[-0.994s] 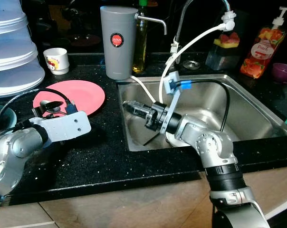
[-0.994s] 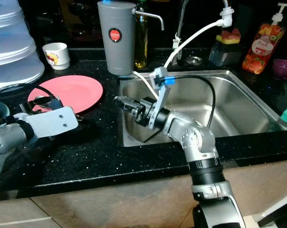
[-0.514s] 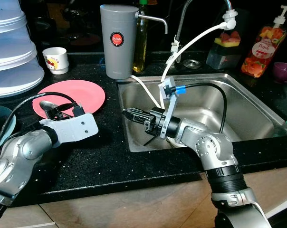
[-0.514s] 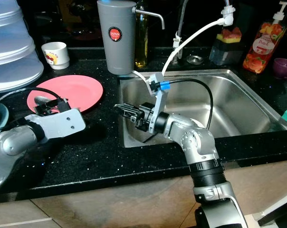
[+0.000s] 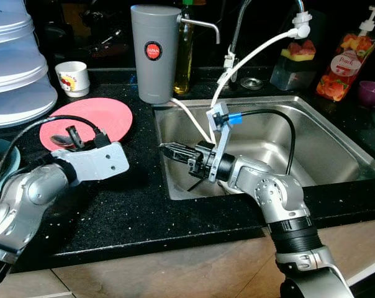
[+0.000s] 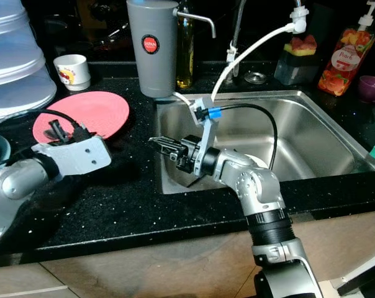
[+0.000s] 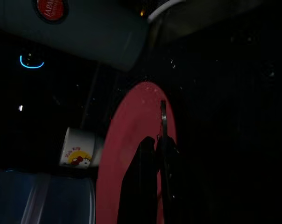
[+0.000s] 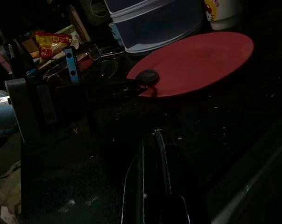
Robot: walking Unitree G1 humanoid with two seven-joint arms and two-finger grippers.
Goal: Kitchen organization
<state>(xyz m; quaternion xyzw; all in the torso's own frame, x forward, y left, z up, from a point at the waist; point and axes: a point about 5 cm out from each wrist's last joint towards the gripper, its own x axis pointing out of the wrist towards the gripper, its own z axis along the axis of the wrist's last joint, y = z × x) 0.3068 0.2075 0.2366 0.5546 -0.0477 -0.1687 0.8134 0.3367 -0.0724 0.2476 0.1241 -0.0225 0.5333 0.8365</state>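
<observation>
A pink plate lies on the black counter left of the sink. My left gripper hovers over the plate's near edge, shut on a metal spoon. The spoon's bowl hangs just above the plate. Its thin handle runs out between the left fingers. My right gripper points left at the sink's left wall, a little above the counter edge. It is shut with nothing in it.
A grey water jug and an oil bottle stand behind the plate, with a white cup and stacked plastic containers at far left. The steel sink has a white hose across it. A soap bottle stands at the back right.
My left arm has shifted slightly right and up with the spoon, still over the plate. The right gripper has dropped a little at the sink's left wall.
</observation>
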